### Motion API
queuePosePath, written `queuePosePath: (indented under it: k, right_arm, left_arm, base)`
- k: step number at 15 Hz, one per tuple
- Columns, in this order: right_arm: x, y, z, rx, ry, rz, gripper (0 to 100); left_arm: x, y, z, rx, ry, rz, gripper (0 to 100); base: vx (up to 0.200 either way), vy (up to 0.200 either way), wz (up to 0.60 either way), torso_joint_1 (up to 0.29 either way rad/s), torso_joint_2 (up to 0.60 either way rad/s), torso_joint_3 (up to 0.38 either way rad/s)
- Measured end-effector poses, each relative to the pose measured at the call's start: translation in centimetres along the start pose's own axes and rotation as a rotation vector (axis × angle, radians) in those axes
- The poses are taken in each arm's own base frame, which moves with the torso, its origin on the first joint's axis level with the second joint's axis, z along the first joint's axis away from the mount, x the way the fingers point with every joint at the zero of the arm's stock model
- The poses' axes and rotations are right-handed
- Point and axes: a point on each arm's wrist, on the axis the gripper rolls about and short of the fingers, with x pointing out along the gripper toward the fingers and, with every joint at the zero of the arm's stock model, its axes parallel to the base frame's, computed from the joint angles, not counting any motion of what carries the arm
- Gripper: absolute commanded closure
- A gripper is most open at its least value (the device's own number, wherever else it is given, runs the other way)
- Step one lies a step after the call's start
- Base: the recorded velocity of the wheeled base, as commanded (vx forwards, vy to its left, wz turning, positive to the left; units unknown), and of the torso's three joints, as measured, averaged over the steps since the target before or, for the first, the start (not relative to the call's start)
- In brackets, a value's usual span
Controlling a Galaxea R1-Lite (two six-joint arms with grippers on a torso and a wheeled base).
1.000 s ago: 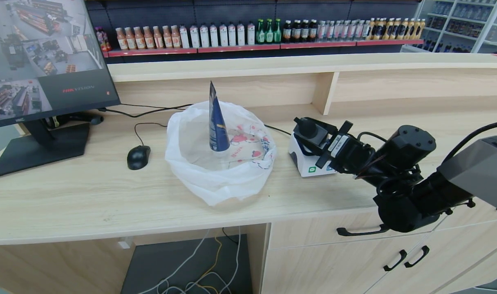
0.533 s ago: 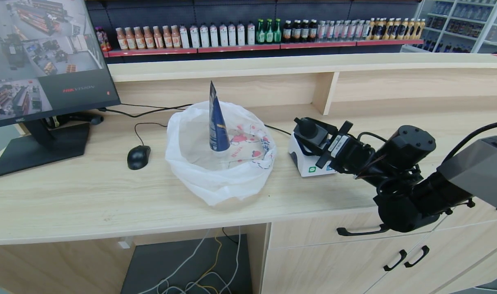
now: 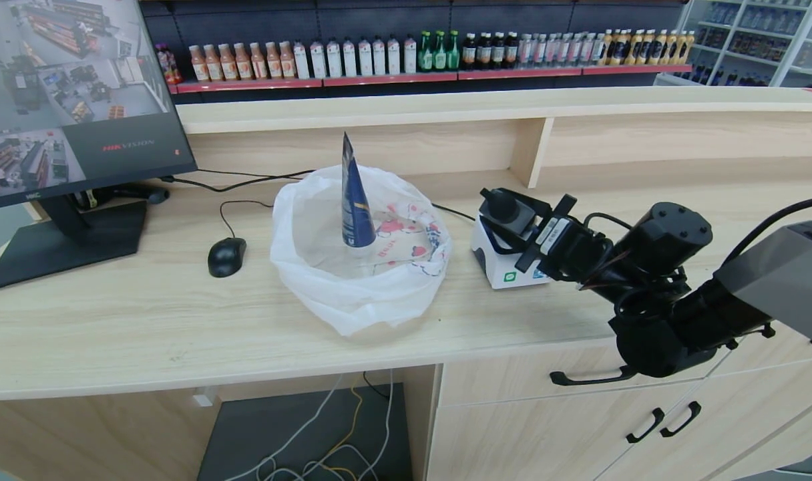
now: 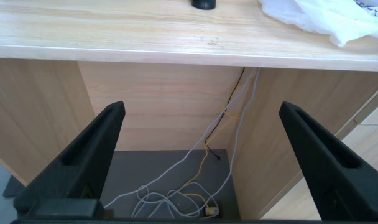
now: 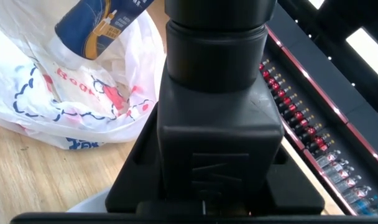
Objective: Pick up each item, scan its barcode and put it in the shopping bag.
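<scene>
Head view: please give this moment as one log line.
right gripper: holds scanner at cradle | left gripper: open, out of view | tube: upright in bag

A thin white plastic shopping bag (image 3: 352, 294), printed in red and blue, sits slumped open on the pale wooden surface (image 3: 145, 321). A dark blue tapered tube (image 3: 354, 200) stands upright inside the bag, narrow end up. A black barcode scanner (image 3: 503, 208) sits just beside the bag.

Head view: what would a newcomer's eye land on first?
A blue tube stands tip-up in the white shopping bag in the middle of the counter. Just to its right, the right tool grips a black scanner above its white stand.
</scene>
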Motion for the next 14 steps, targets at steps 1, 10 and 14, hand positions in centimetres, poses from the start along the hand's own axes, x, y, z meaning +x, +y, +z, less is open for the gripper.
queuePosePath:
  k: [1, 10, 14]
  right_arm:
    - [0.0, 0.0, 0.0, 0.004, 0.0, -0.001, 100]
    - [-0.6, -2.4, 4.6, 0.157, 0.06, -0.162, 100]
    - [-0.9, -1.1, 9.4, 0.455, 0.059, -0.209, 100]
  left_arm:
    - [0.0, 0.0, 0.0, 0.0, 0.0, 0.0, 0]
    - [0.0, 0.0, 0.0, 0.0, 0.0, 0.0, 0]
    - [0.0, 0.0, 0.0, 0.0, 0.0, 0.0, 0]
  base:
    - [0.0, 0.0, 0.0, 0.0, 0.0, 0.0]
    - [0.0, 0.0, 0.0, 0.0, 0.0, 0.0]
    - [0.0, 0.0, 0.0, 0.0, 0.0, 0.0]
